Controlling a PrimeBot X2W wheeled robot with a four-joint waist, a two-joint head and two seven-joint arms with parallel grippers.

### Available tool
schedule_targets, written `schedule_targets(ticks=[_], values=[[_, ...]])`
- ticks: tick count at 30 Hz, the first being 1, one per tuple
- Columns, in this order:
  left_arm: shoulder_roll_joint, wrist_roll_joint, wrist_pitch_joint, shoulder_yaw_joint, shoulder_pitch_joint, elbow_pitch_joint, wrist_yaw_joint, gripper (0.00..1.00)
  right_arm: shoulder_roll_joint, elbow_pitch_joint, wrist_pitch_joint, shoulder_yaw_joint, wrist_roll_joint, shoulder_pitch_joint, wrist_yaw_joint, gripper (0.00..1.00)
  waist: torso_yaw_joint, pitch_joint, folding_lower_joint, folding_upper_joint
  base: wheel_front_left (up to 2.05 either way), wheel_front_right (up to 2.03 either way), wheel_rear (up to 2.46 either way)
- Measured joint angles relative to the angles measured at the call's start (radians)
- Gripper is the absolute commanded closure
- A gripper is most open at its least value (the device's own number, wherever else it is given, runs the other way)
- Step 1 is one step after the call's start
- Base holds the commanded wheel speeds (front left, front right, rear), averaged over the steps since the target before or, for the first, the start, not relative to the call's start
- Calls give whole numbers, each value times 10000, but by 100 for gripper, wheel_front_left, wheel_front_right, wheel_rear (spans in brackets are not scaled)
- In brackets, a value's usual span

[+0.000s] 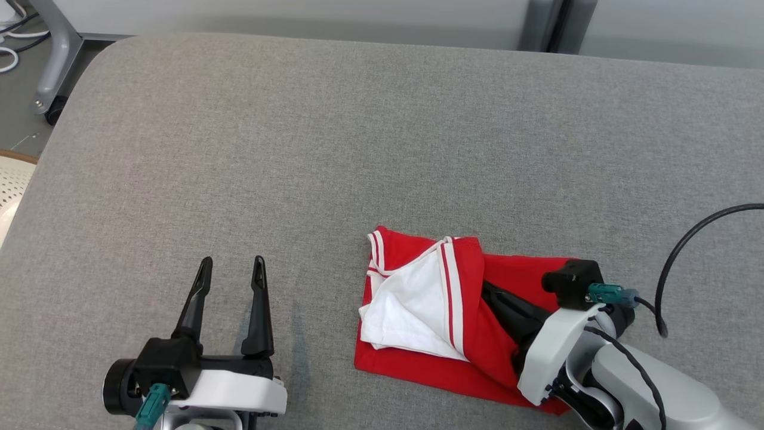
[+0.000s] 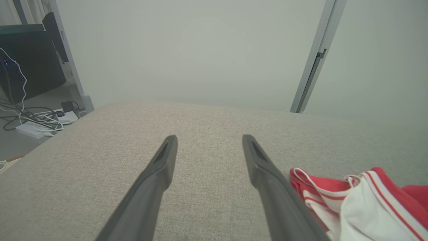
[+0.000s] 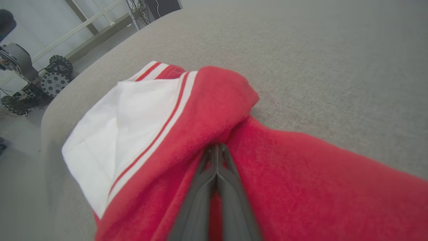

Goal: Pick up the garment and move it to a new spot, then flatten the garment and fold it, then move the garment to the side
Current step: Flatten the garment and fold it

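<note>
A grey woven cloth covers the desk, whose far-left corner is rounded; pale wall panels stand behind its far edge. Off that corner a grey metal leg on a caster stands on the floor beside white cables. The left wrist view shows a dark cabinet, a white power strip among loose cables and a slim metal post. In the right wrist view a wheeled machine stands beyond the desk's corner. The garment, red with white-striped trim and a white inside turned outward, lies in a loose fold near the desk's near edge, right of the middle. The left pincer hovers near the near edge, left of the garment and apart from it, fingers spread wide and empty. The right pincer is closed tight, its fingers pushed into a crease under the garment's red fold. The fold hides the tips, so I cannot tell whether any cloth is nipped between them. The garment's near-right corner is hidden behind the right arm.
</note>
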Motion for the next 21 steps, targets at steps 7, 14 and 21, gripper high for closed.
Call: schedule_targets(ticks=[7,14,21], values=[[-31,33,-4,77,-17,-10,-27,0,-510,-775,-314,1095,874,-337,0,100,-116,-9,0,0,0,0,0],[-54,105,-4,178,-16,-69,-77,0,-999,-1877,-525,1927,1381,-430,0,100,-256,-62,0,0,0,0,0],[-58,167,-4,240,-6,-71,-127,0,-1258,-2715,-575,2431,1818,-173,0,100,-400,-150,-1,0,0,0,0]])
